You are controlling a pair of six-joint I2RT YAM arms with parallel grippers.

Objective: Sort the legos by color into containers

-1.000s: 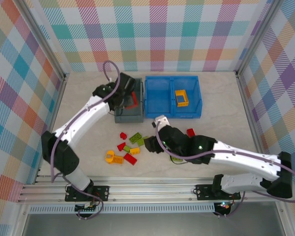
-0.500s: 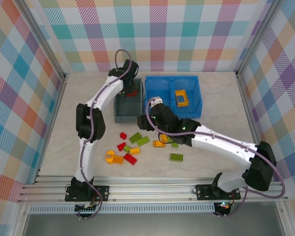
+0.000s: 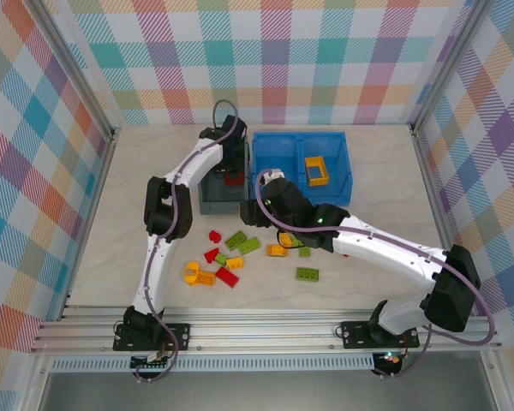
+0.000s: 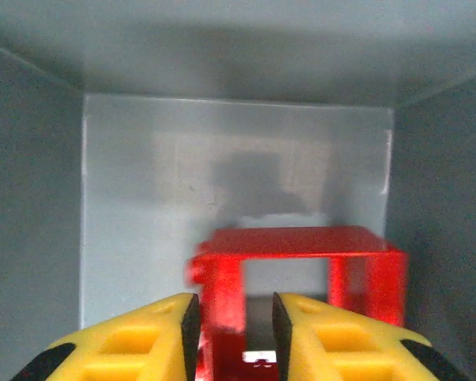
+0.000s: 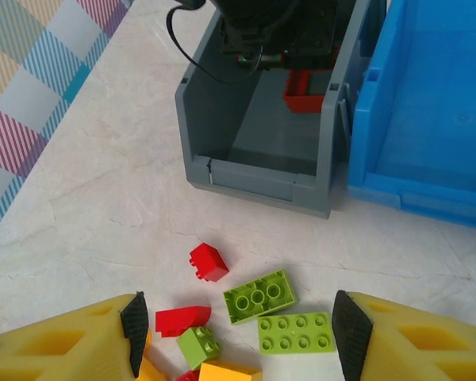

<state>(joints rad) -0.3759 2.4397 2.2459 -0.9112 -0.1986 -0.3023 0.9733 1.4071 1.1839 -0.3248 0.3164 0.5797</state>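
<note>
Left pincer (image 4: 234,333) is down inside the grey bin (image 3: 211,204), at its far end. Its jaws are narrowly parted around one post of a red frame brick (image 4: 301,240), and a sliver of daylight shows on one side, so no firm grip is evident. The frame is against the bin's right wall, though whether it rests on the floor cannot be told. Right pincer (image 5: 238,325) is spread wide and holds nothing. It hovers above loose legos on the counter (image 3: 377,214): a small red brick (image 5: 209,262), a lime brick (image 5: 259,296) and a lime plate (image 5: 295,332). The blue bin (image 3: 265,193) stands just beside the grey one, with a yellow frame (image 3: 315,170) in its right compartment.
</note>
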